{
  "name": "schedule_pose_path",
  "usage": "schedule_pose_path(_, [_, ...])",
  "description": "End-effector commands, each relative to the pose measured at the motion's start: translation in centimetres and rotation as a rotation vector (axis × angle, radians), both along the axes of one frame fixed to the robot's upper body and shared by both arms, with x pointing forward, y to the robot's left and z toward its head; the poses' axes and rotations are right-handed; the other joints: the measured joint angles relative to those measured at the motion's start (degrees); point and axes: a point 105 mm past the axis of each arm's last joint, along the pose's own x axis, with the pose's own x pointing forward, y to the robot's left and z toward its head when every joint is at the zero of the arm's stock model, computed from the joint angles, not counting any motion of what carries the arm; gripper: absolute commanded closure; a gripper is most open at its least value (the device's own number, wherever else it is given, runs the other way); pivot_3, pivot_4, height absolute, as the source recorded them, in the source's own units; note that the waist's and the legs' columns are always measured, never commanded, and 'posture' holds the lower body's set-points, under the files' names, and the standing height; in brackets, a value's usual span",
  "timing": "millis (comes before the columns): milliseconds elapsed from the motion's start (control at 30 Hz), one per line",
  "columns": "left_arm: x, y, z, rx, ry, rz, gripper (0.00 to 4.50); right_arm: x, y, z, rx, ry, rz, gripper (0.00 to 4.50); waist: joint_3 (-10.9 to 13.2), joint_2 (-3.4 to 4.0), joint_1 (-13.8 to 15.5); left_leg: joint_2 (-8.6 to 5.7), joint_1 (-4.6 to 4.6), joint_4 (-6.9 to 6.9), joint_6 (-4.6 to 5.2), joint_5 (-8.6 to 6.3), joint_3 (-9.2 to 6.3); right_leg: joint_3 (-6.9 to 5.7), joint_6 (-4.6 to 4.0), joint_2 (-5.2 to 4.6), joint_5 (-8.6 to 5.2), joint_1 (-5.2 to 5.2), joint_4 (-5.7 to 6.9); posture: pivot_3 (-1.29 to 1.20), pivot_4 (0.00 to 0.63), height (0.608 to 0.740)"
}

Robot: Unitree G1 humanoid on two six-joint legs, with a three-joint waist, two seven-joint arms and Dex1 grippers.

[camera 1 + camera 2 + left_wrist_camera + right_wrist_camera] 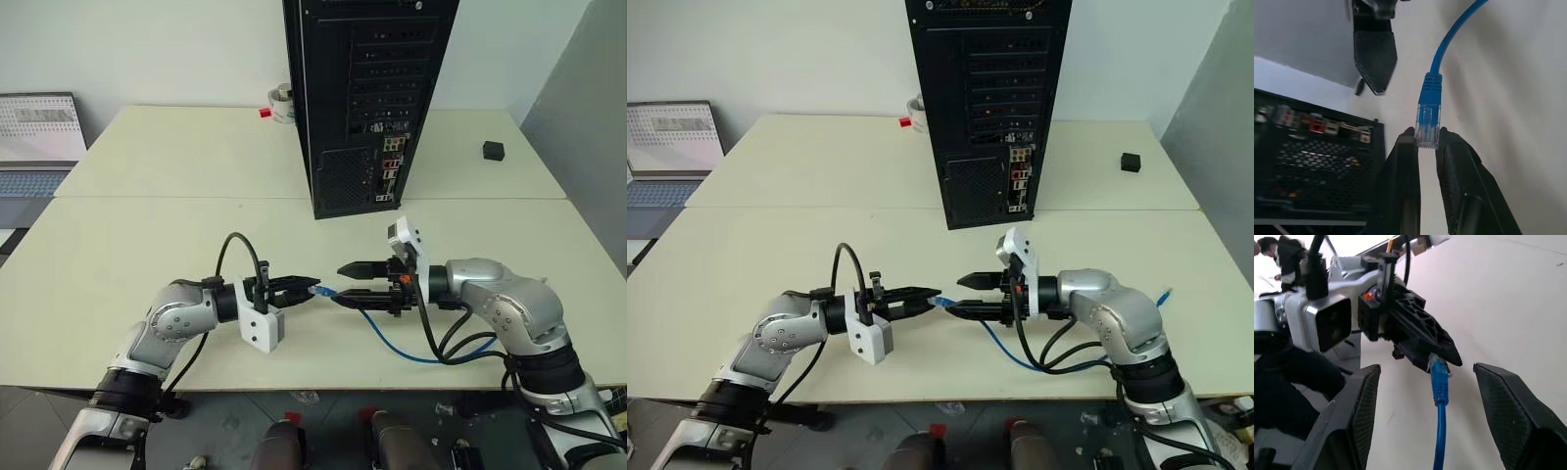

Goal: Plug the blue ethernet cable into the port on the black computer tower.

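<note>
Down at the near edge of the table (147,215), about 6 o'clock from the black computer tower (338,98), I'm holding a handoff pose. My left gripper (306,287) is pinching the clear plug of the blue ethernet cable (392,345) right at its fingertips, clamped tight. My right gripper (343,282) is facing it nose to nose with its fingers spread wide apart and nothing in them; the plug is sitting between them untouched, and the cord is trailing off toward 4 o'clock under my right arm.

So I'm reckoning we're maybe halfway: plug is picked up but not passed across yet, and it's nowhere near the port (390,174) yet. That's sitting in the coloured connector strip low on the tower's rear face, at roughly 12 o'clock from the grippers and well apart from them. What's left is passing it across, carrying it over, lining it up and pushing it in.

Writing-wise I'm not reading any brand or label anywhere, too small to tell on the tower.
</note>
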Motion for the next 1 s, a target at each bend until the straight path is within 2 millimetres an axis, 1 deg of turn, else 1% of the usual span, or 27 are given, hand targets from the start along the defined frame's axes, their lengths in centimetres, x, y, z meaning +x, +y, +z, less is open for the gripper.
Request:
schedule_pose_path(33, [0.1,0.0,1.2,-0.052,-0.114,0.005,4.26,-0.4,0.3,0.7,0.051,0.005,-0.024,1.29,0.0,0.00,0.0,0.00,-0.01,0.00,0.00,0.00,-0.01,-0.01,0.00,0.00,0.00,0.00,0.00,0.00,0.150,0.740])
schedule_pose_path(167, [0.1,0.0,1.3,-0.069,-0.154,0.026,4.26,-0.5,0.8,0.3,0.095,0.069,-0.047,1.29,0.0,0.00,0.0,-0.02,-0.07,0.01,0.00,0.00,-0.06,-0.08,0.00,-0.01,0.00,-0.01,0.00,0.00,0.150,0.740])
schedule_pose_path(433, [0.2,0.1,1.4,-0.079,-0.179,0.038,4.26,-0.1,1.3,0.2,0.119,0.077,-0.071,1.29,0.0,0.00,-0.1,-0.02,-0.07,0.01,0.00,0.00,-0.07,-0.12,0.00,0.00,0.00,-0.01,0.01,0.00,0.150,0.740])
schedule_pose_path(567, [0.1,0.2,1.2,-0.075,-0.173,0.036,4.26,0.4,1.4,0.4,0.135,0.080,-0.083,1.95,0.0,0.00,-0.1,-0.02,-0.07,0.01,0.00,0.00,-0.06,-0.13,0.01,0.01,0.00,-0.01,0.00,0.00,0.150,0.740])
schedule_pose_path(633, [0.0,0.1,1.2,-0.083,-0.167,0.036,4.26,0.5,1.4,0.3,0.135,0.081,-0.082,2.64,0.0,0.00,-0.1,-0.02,-0.07,0.01,0.00,0.00,-0.06,-0.13,0.01,0.01,0.00,-0.01,0.01,0.00,0.150,0.740])
schedule_pose_path(733, [-0.1,0.0,1.1,-0.090,-0.163,0.033,4.26,0.6,1.5,0.3,0.136,0.082,-0.079,3.40,0.0,0.00,-0.1,-0.02,-0.07,0.01,0.00,0.00,-0.06,-0.14,0.00,0.01,0.00,-0.01,0.00,0.00,0.150,0.740])
schedule_pose_path(767, [-0.1,0.0,1.1,-0.092,-0.163,0.033,4.26,0.6,1.5,0.3,0.136,0.082,-0.078,3.52,0.0,0.00,-0.1,-0.02,-0.07,0.01,0.00,0.00,-0.06,-0.14,0.01,0.01,0.00,-0.01,0.01,0.00,0.150,0.740])
schedule_pose_path(900, [-0.1,0.0,1.2,-0.102,-0.159,0.033,4.26,0.8,1.5,0.4,0.133,0.080,-0.073,4.41,0.0,0.00,-0.1,-0.02,-0.07,0.01,0.00,0.00,-0.06,-0.14,0.01,0.01,0.00,-0.01,0.01,0.00,0.150,0.740])
schedule_pose_path(933, [-0.1,0.0,1.2,-0.102,-0.160,0.031,4.26,0.9,1.5,0.4,0.133,0.080,-0.072,4.50,0.0,0.00,-0.1,-0.01,-0.07,0.01,0.00,0.00,-0.06,-0.15,0.00,0.01,0.00,-0.01,0.01,0.00,0.150,0.740])
schedule_pose_path(1000, [-0.2,0.0,1.2,-0.104,-0.162,0.029,4.26,1.0,1.5,0.4,0.131,0.079,-0.069,4.50,0.0,0.00,-0.1,-0.02,-0.08,0.01,0.00,0.00,-0.06,-0.16,0.00,0.01,0.00,-0.01,0.01,0.00,0.150,0.740])
